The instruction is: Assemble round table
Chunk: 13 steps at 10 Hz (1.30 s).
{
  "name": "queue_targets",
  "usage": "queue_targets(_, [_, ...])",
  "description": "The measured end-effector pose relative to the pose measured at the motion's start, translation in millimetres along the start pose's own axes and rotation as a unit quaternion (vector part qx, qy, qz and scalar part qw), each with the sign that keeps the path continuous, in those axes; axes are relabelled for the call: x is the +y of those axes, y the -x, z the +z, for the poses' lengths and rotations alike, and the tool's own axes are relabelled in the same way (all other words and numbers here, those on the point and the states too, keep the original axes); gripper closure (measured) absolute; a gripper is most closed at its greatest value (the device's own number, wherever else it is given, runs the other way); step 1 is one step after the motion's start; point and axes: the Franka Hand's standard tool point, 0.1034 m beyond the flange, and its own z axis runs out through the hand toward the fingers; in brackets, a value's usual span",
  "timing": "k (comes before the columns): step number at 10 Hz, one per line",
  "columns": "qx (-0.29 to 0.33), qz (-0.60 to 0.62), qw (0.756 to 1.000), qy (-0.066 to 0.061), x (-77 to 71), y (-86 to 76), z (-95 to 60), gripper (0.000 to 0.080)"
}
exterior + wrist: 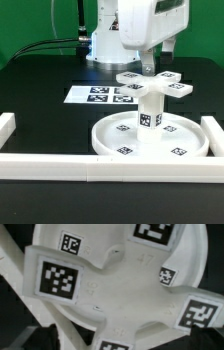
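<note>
Cross piece on top of the post, disc at the front edge

Behind the front border bar (110, 165), the round disc (180, 148) lies flat on the black surface (40, 90) near its front edge. The post (149, 112) stands upright at the disc's middle, carrying the cross piece (152, 86) (120, 291). The hand (148, 68) sits at the cross from above, open and not gripping it. Farther back lies the marker board (100, 96).

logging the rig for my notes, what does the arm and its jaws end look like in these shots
In the exterior view the arm is glossy white with rounded, bulky housings and darker grey seams at the joints. It rises from a white rounded base at the back of the black table. Dark cables trail behind it. The gripper looks white; its jaws reach down to the cross piece.
</note>
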Motion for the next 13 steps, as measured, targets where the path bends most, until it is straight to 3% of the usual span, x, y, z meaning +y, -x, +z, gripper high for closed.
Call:
queue_targets(7, [-0.044,-0.253,0.966,-0.004,-6.8,6.0,12.6,0.0151])
queue_targets(13, [-0.047,-0.248,0.968,-0.01,-9.0,10.6,20.4,0.0151])
